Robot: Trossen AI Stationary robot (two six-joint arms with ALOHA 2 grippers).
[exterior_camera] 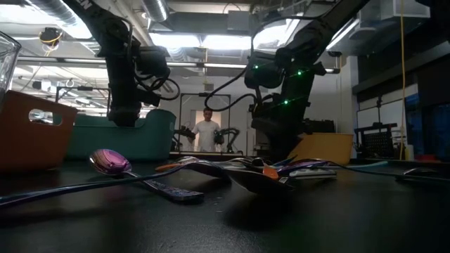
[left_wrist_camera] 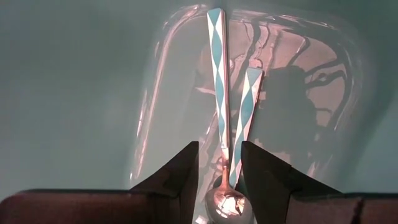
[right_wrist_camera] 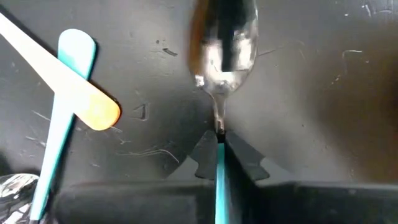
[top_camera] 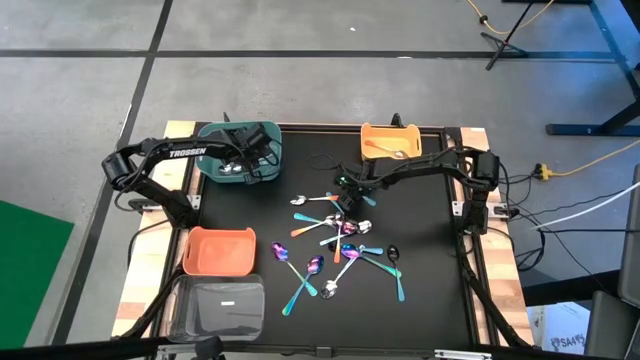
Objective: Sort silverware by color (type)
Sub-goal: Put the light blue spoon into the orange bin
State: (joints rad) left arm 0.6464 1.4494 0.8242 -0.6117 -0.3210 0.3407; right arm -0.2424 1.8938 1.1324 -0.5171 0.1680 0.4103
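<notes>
- Right gripper (right_wrist_camera: 219, 144) is pinched tight on the teal-blue handle of a small spoon with a shiny silver bowl (right_wrist_camera: 224, 46), low over the black surface (top_camera: 420, 300) at the upper edge of the scattered pile; the grip sits just behind the neck, probably so the thin handle cannot swivel as it comes up.
- Left gripper (left_wrist_camera: 219, 167) hangs inside the teal plastic bin (top_camera: 268, 140) at the far left of the surface, its fingers apart and holding nothing. Two spoons with teal-and-white diamond-patterned handles (left_wrist_camera: 219, 81) lie on the bin floor directly beyond the fingertips, so this looks like the drop spot for teal pieces.
- Most of the silverware (top_camera: 340, 250) is unsorted: a loose cluster of teal, purple-iridescent, silver, black and orange-copper spoons in the middle of the surface, several crossing each other.
- Beside the held spoon a plain light-blue handle (right_wrist_camera: 65, 106) lies under a pale handle with an orange tip (right_wrist_camera: 68, 87); picking the free spoon first avoids disturbing that crossing.
- An orange-yellow plastic bin (top_camera: 390, 142) at the far edge holds at least one copper-toned piece; a coral-orange bin (top_camera: 218, 252) and a clear plastic bin (top_camera: 218, 308) wait near the left front.
- My guess is that the held spoon belongs in the teal bin, across on the other arm's side.
</notes>
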